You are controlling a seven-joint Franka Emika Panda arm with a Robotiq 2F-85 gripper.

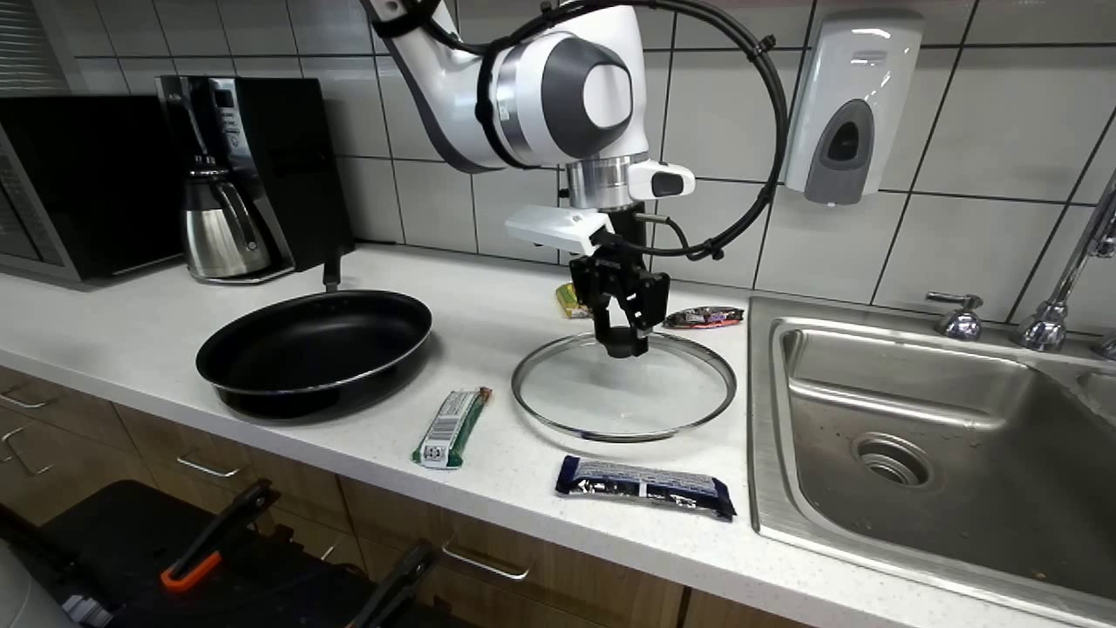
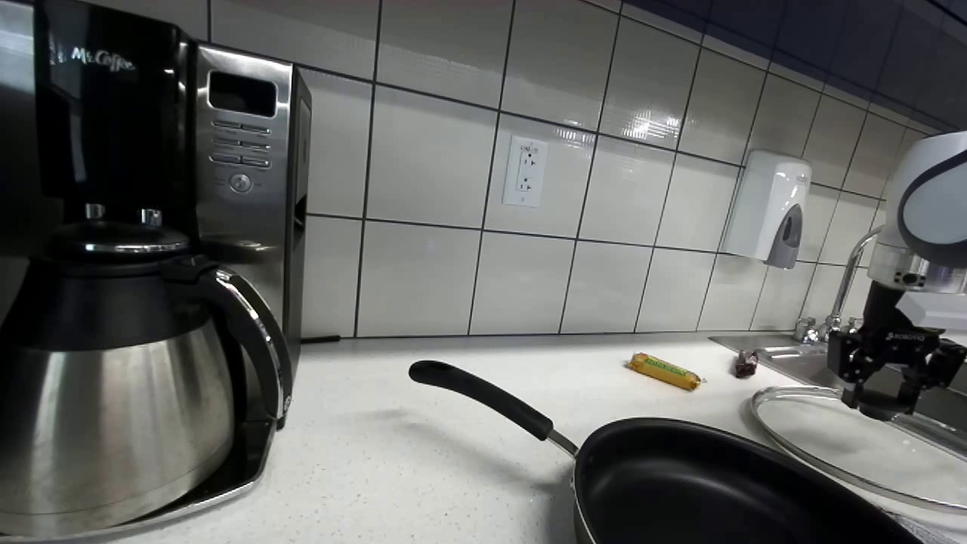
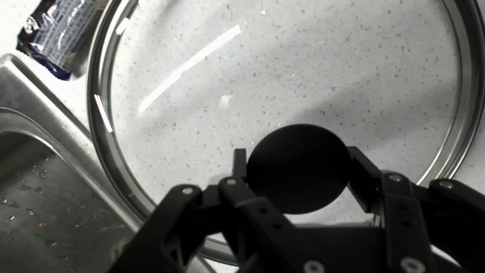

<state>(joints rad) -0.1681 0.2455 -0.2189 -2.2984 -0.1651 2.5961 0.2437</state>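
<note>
In an exterior view, from the left, a brushed-steel carafe [image 1: 222, 231] stands in a boxy black coffee maker [image 1: 292, 174]. Next come a round skillet [image 1: 314, 340], smooth and black inside, and a flat bar [image 1: 452, 427] in a crimped green-and-white wrapper. The transparent lid [image 1: 602, 397], circular and ringed in shiny metal, sits over the speckled white counter [image 1: 488, 305]; I cannot tell whether its rim touches. The gripper [image 1: 622, 330], part-way spread, grips the lid's round black knob [image 3: 299, 168] between its fingers [image 3: 240, 163]. A glossy dark-blue packet [image 1: 645, 486] lies nearer the front edge; rightmost is a stainless-steel sink [image 1: 767, 419] with rounded corners.
</note>
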